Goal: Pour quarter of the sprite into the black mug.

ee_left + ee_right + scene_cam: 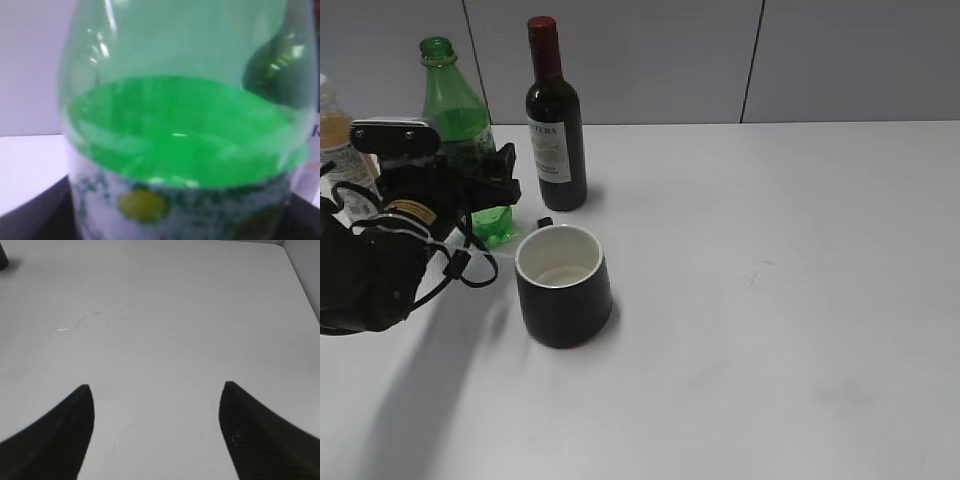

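Note:
The sprite [455,110] stands upright at the back left of the table, with a green cap on its neck. It fills the left wrist view [185,130], green liquid above its patterned label. My left gripper [480,190] is open around its lower body, with one dark finger at each side of the label [180,220]. The black mug [563,295] stands upright just right of and in front of the bottle, showing its white inside. My right gripper [157,390] is open and empty over bare table; it does not show in the exterior view.
A dark wine bottle with a red cap [555,130] stands right behind the mug, close beside the sprite. An orange juice bottle [335,140] is at the far left edge. The white table [770,300] stretches to the right. A grey wall is behind.

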Controlling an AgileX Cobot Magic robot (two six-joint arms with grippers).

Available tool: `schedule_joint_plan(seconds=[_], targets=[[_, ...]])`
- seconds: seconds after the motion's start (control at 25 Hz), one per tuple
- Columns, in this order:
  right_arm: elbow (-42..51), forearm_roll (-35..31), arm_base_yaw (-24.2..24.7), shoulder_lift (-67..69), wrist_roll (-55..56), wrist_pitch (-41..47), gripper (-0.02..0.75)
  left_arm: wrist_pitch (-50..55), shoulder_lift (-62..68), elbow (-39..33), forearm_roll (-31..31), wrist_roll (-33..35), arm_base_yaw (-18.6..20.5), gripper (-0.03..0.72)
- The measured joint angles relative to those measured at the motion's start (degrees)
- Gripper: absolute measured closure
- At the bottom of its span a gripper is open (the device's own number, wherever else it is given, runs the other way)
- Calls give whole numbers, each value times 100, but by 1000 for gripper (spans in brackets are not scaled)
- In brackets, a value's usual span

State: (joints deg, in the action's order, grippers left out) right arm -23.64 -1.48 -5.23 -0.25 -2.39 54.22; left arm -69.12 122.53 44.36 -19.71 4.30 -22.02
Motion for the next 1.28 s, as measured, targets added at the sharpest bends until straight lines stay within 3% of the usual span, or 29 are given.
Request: schedule_joint_plan(seconds=[0.96,1.28], targets=[[0,0,0,0,0,0,148,-22,-1031,-1653,166,45,0,41],[0,0,0,0,0,0,148,-22,-1967,-2506,-117,390,0,57]])
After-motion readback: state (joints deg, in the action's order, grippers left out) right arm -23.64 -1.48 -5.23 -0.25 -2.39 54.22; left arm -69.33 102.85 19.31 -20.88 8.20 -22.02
